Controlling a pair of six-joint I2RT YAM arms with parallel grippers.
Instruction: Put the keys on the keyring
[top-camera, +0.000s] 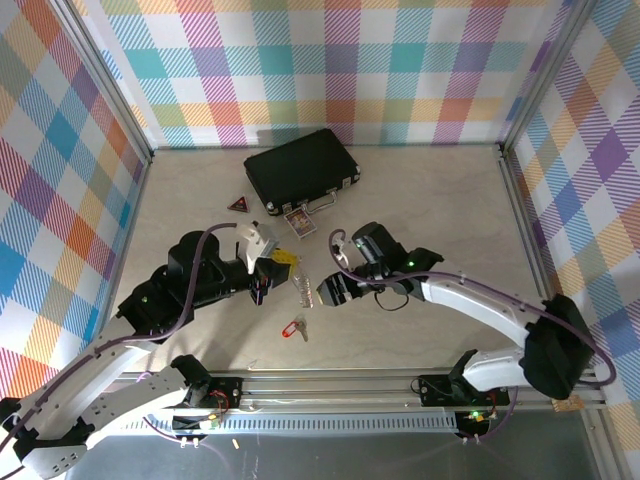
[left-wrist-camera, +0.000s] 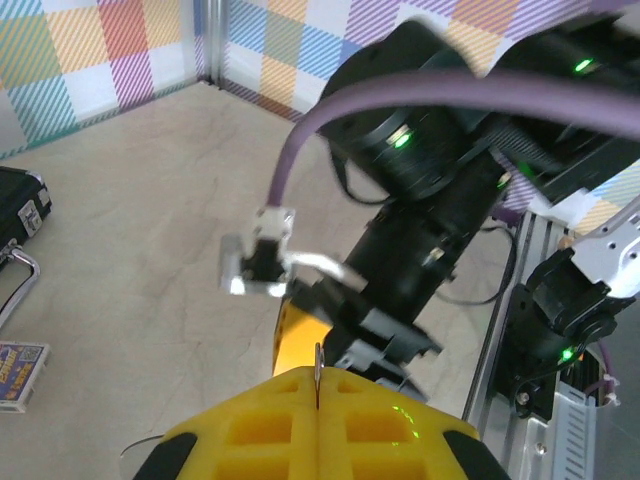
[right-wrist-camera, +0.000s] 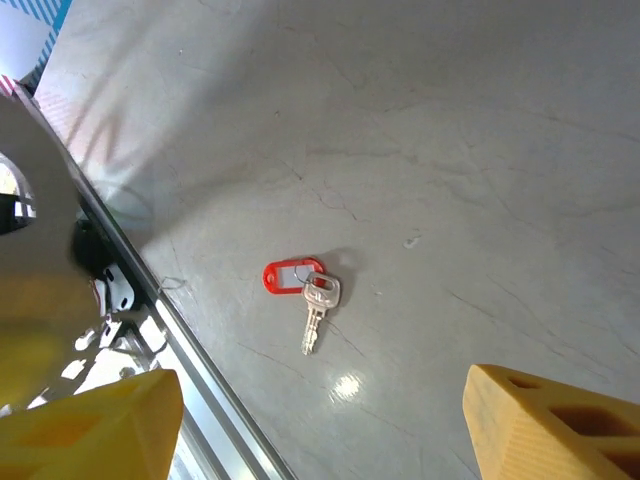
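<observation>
**Key lies loose under the open right hand; left hand clamped on the keyring**

The keys (right-wrist-camera: 318, 298), one small silver key joined to a red plastic tag, lie flat on the bench (top-camera: 450, 210) and touch neither hand. In the right wrist view they sit between and ahead of the two yellow fingers (right-wrist-camera: 95, 425), closer to the left-side finger. The right hand (top-camera: 324, 292) stands wide open with nothing in it. From above, the key lies just nearer the arm bases than this hand and slightly to its left, close to the aluminium rail (top-camera: 330, 385) along the near edge.

The left hand (left-wrist-camera: 318, 405) is fully closed. A thin sliver of metal stands edge-on in the seam between its yellow pads. From above, the keyring's clear, coiled cord hangs from its fingertips, between the two hands and just beyond the key. The grip looks to be on the keyring, though the contact itself is too small to make out clearly.

The bench is pale, stone-patterned and faintly glossy. At its far side rests a black case (top-camera: 300, 168) with a metal handle. A small picture card (top-camera: 300, 223) lies just in front of it, and a dark red triangular badge (top-camera: 238, 204) lies to the left. Walls of pastel plaid (top-camera: 350, 60) enclose the bench on three sides.
</observation>
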